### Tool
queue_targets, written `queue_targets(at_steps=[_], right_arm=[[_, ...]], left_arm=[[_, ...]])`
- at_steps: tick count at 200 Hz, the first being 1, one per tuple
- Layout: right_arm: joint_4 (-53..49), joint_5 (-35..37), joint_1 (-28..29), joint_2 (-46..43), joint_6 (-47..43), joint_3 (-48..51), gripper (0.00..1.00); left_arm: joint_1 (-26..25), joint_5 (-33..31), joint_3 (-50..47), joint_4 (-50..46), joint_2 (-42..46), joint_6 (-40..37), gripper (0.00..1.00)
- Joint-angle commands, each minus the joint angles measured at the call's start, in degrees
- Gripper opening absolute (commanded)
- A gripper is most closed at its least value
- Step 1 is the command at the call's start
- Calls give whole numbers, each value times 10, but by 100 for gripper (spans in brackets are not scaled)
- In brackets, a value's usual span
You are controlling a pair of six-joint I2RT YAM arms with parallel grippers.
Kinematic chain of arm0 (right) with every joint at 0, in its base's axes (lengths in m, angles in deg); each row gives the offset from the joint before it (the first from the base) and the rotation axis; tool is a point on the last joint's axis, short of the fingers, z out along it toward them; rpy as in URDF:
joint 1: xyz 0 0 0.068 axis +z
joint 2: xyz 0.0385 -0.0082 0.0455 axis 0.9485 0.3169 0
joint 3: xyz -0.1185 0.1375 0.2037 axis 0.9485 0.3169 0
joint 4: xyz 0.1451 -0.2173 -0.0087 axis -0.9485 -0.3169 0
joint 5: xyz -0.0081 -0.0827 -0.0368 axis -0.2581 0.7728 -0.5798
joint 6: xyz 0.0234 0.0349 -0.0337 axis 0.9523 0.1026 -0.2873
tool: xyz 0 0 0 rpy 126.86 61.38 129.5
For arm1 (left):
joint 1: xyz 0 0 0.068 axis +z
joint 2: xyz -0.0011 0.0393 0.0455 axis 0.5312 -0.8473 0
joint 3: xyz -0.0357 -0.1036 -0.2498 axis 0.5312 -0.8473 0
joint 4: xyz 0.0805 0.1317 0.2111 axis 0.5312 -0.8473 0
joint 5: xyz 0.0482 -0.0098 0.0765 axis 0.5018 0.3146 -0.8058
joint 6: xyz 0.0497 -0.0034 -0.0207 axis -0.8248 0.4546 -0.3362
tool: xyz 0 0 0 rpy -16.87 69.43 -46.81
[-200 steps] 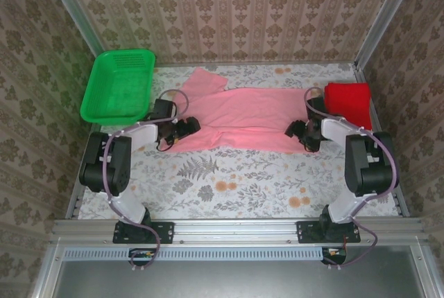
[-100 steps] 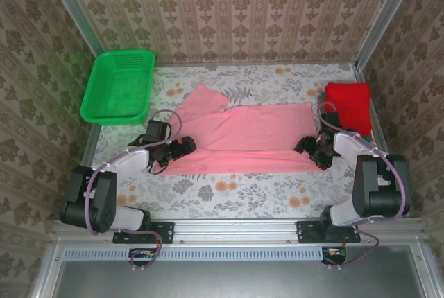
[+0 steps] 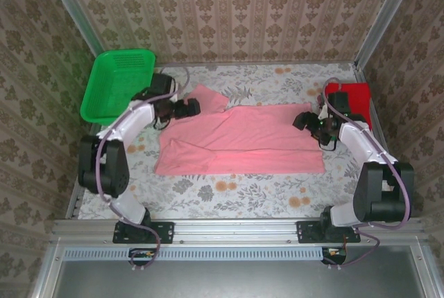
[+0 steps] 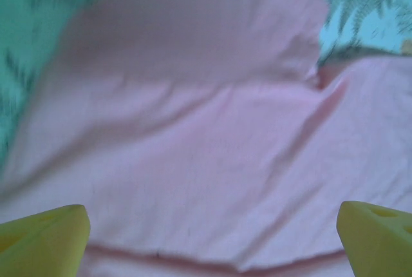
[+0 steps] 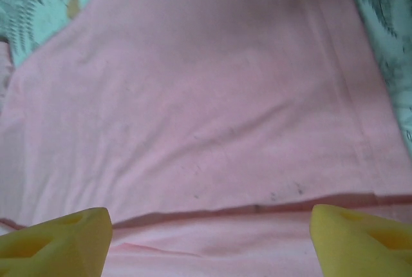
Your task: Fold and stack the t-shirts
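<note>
Top external view first: the pink t-shirt [image 3: 239,138] lies spread across the middle of the table [image 3: 229,197], chest running left to right, 1 sleeve [image 3: 208,95] poking out toward the far left; a long crease line across it suggests a lengthwise fold is already in. Left gripper [image 3: 191,109] hovers at the sleeve end, jaws spread as wide as they go and nothing between them; right gripper [image 3: 303,120] hangs over the opposite end, jaws also wide and empty, pink cloth passing beneath. From the right wrist camera the edge of the upper layer [image 5: 257,208] runs between the 2 yellow fingers; that looks like the place to pinch.

Handling, as I judge it: thin, light, floppy cloth; it will sag and drag, so each arm wants a corner or a doubled edge, lifted together to keep the fold square; a grab mid-panel would only bunch it.

Red folded shirt [image 3: 350,97] sits at the far right corner, just behind the right arm; that is presumably the stack to build on. Green mesh basket [image 3: 118,86] is at the far left corner, close beside the left arm.

Surface is a floral printed tablecloth, flat; patterned wallpaper walls [image 3: 236,14] box the table in on 3 sides, so room at both ends is tight.
</note>
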Motion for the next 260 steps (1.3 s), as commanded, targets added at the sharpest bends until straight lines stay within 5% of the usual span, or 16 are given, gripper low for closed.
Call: queue_targets(at_steps=[1,68,129,232,260], right_arm=[[19,-11,-2,1,-9,-20,82],[30,-11,-2,0,9,-13,82],[38,7,-2,43,32,-41,82],[20,4,-2,104,44,-115,82],[24,2,-1,108,51,-115,82]], left_arm=[[13,1,81,-73,-65,-129,100],[21,-74,352,-217,-287,-319,89],[32,-71,557,-318,-444,-352,67],[34,-55,578,-332,-493,-333,42],[36,-54,569,-335,-494,-333,20]])
